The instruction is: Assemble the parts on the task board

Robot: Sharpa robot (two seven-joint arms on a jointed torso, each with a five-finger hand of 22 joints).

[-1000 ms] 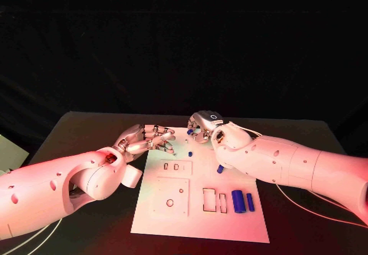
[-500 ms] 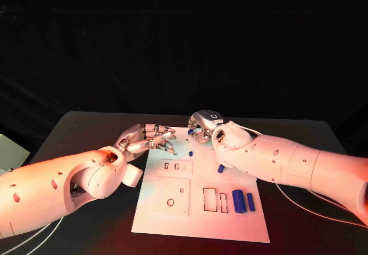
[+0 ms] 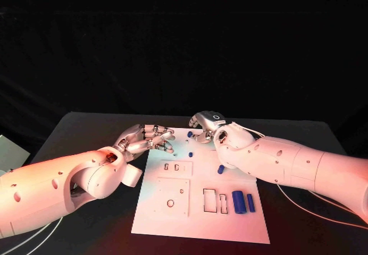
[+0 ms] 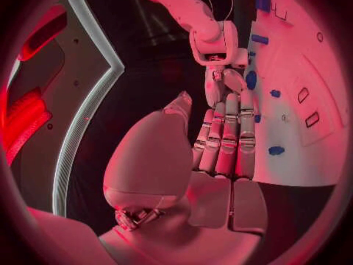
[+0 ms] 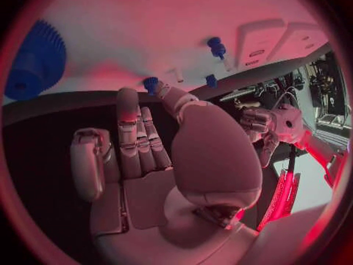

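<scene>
The white task board [image 3: 201, 212] lies in the middle of the table. My right hand [image 3: 204, 127] hangs over its far edge, and thumb and a fingertip have let go of a small blue part [image 3: 190, 134] [image 5: 150, 83] [image 4: 250, 79]. My left hand [image 3: 147, 139] hovers at the board's far left corner with its fingers [image 4: 224, 138] stretched side by side and nothing in them. A small blue peg [image 3: 190, 154] stands on the board between the hands. A blue gear [image 3: 220, 169] [image 5: 33, 59] lies under my right forearm. Two blue cylinders [image 3: 239, 201] lie side by side near the board's right edge.
The board has rectangular slots [image 3: 209, 200] and a round hole [image 3: 169, 203] in its near half, and two small slots [image 3: 171, 167] further back. The black table [image 3: 84, 133] extends on both sides of the board.
My right hand has opened slightly and let go of the blue part at the board's far edge. My left hand has barely moved.
</scene>
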